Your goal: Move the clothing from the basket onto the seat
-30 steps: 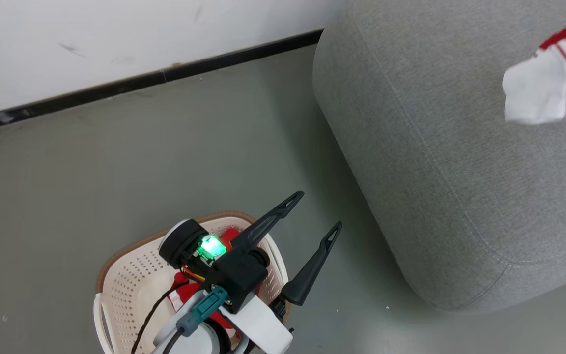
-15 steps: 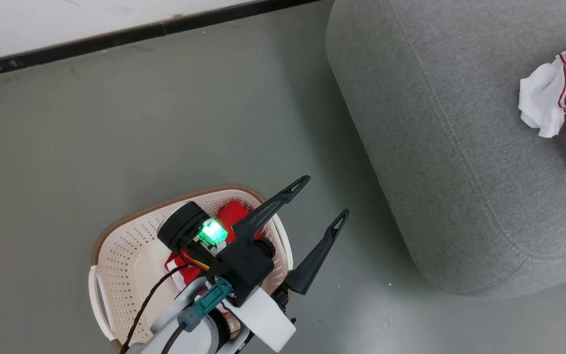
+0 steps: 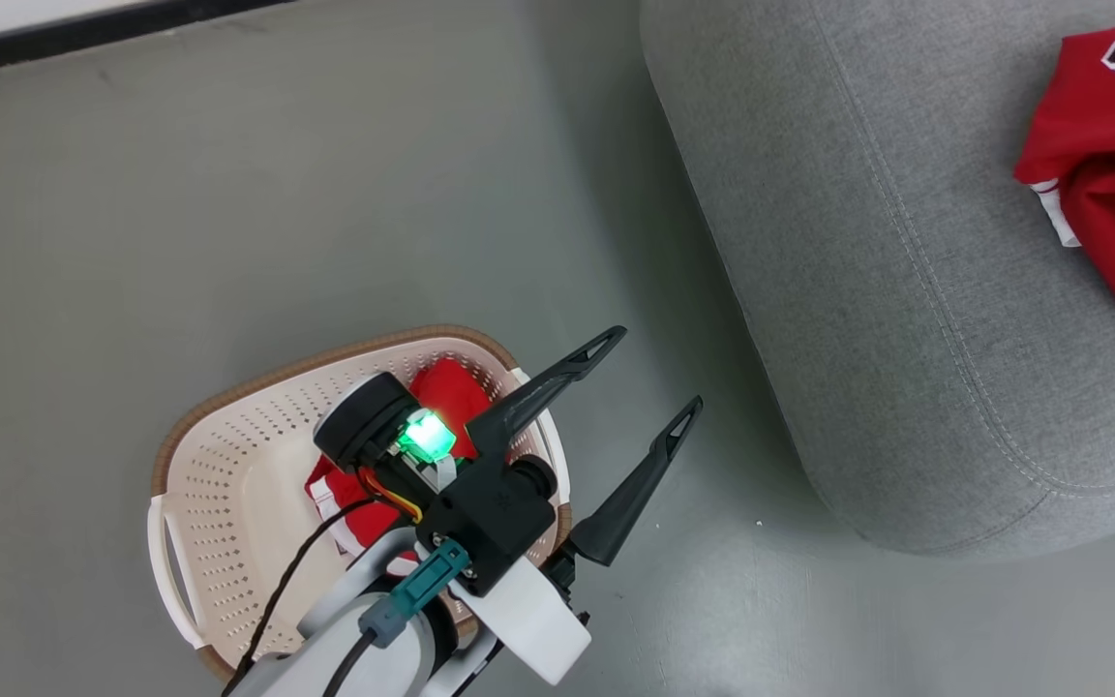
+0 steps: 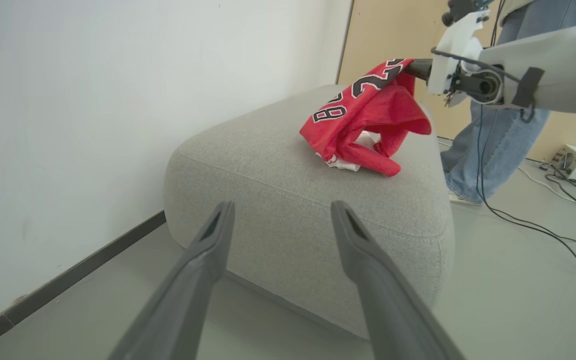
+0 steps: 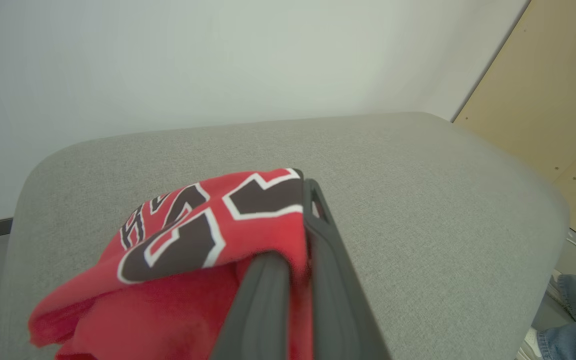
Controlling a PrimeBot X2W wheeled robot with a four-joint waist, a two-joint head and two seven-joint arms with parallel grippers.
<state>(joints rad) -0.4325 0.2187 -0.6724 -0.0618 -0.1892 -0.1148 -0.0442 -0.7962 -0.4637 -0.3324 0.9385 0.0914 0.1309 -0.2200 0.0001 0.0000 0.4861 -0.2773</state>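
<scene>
Clothing (image 4: 368, 112) has sunk onto the seat (image 4: 268, 165) — pinched between closed right jaws; left jaws gape.

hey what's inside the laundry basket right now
Red clothing with white trim lies inside the basket. The left arm hangs over the basket's middle, so how much clothing is there, and anything beneath it, is hidden.

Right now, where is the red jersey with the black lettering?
The red jersey is pinched in the right hand, its lower folds resting on top of the grey seat, at the head view's right edge.
</scene>
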